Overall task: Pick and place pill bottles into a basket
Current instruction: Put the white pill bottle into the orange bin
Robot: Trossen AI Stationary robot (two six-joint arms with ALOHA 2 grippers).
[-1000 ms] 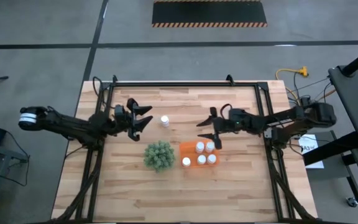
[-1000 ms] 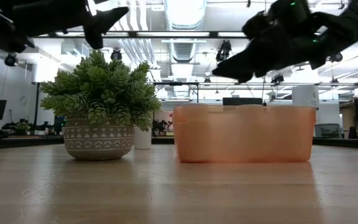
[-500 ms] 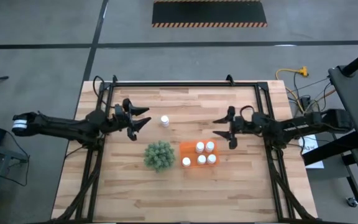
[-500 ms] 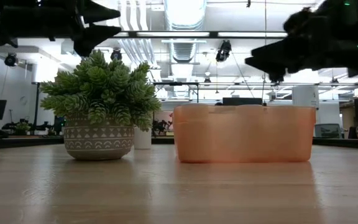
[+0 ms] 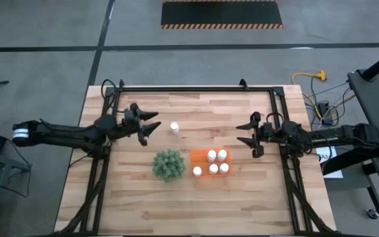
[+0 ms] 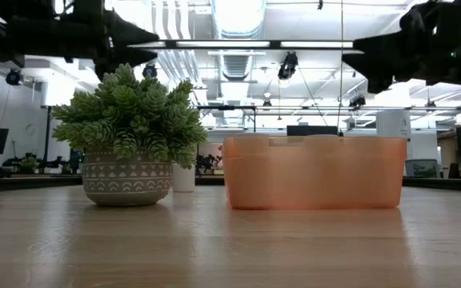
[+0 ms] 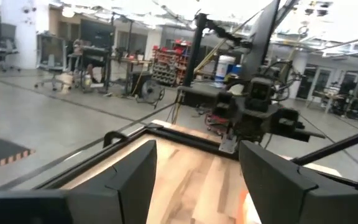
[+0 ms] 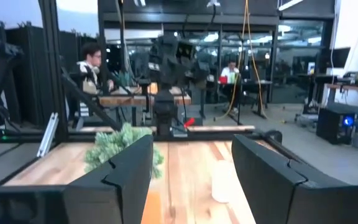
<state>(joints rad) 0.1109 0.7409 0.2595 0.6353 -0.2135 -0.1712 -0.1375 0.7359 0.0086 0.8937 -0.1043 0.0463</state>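
The orange basket (image 5: 210,165) sits on the wooden table (image 5: 196,197), just right of the green plant (image 5: 168,164). Five pill bottles (image 5: 213,168) stand inside it. One more bottle (image 5: 174,128) stands alone on the table, behind the plant and just right of the left gripper (image 5: 151,124).

The left gripper is up in the air, and its jaws are apart with nothing between them. The right gripper (image 5: 244,132) is in the air too, behind the basket's right end. Its jaws are also apart and hold nothing.

The plant's pot (image 6: 126,180) has a white zigzag pattern. No words or labels can be read on the bottles or the basket.

A person (image 8: 92,62) sits at a desk far behind the table.
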